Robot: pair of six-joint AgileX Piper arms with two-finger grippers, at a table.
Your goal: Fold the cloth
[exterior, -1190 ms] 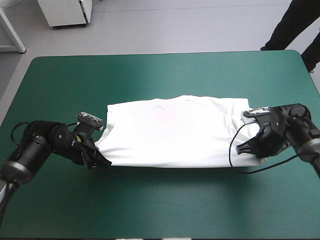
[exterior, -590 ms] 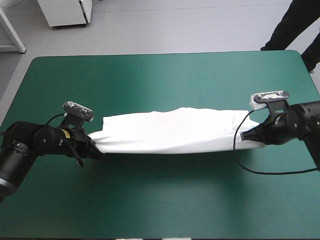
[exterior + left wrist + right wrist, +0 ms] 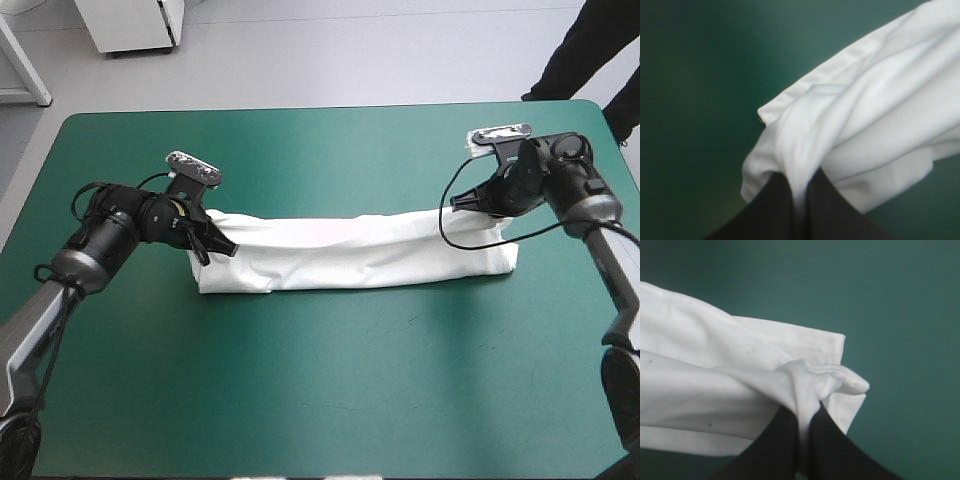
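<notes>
Carried farther back, the T-shirt (image 3: pixel 350 255) forms a long band; left pincer (image 3: pixel 224 244) and right pincer (image 3: pixel 458 202) clench its ends.

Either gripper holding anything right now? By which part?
Both hold the T-shirt. The left gripper is shut on bunched fabric at its end toward the table's left edge, the right gripper on bunched fabric at the opposite end.

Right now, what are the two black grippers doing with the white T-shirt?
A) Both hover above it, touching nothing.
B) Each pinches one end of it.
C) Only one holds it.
B: the left gripper and the right gripper are each shut on one end of the T-shirt, with cloth squeezed between their fingers.
</notes>
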